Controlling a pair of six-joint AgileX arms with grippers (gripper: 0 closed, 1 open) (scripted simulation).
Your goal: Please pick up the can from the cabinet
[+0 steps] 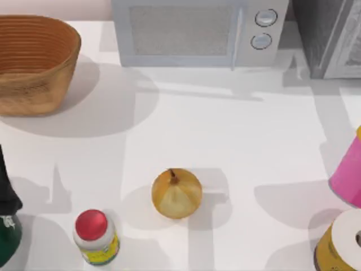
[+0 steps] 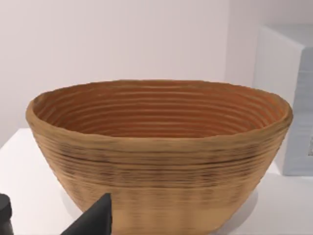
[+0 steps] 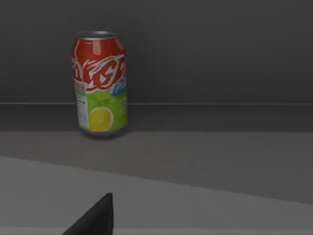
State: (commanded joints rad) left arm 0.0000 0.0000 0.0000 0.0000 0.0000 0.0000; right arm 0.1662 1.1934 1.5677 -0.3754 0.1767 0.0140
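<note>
A red and green can (image 3: 100, 82) with a lemon on its label stands upright on a dark shelf inside the grey cabinet (image 3: 205, 147). My right gripper (image 3: 95, 220) is in front of the shelf, some way short of the can and lower than it. The cabinet (image 1: 330, 36) stands at the table's far right corner. My left gripper (image 2: 93, 223) hangs near the table's left side, facing the wicker basket (image 2: 156, 156).
A wicker basket (image 1: 34, 65) sits far left and a microwave (image 1: 197, 31) far centre. An onion (image 1: 176, 193) lies near the front centre, beside a red-capped bottle (image 1: 96, 237). A dark green bottle (image 1: 7, 220) stands at the left edge. A pink object (image 1: 347, 172) and a roll (image 1: 341, 243) stand at the right.
</note>
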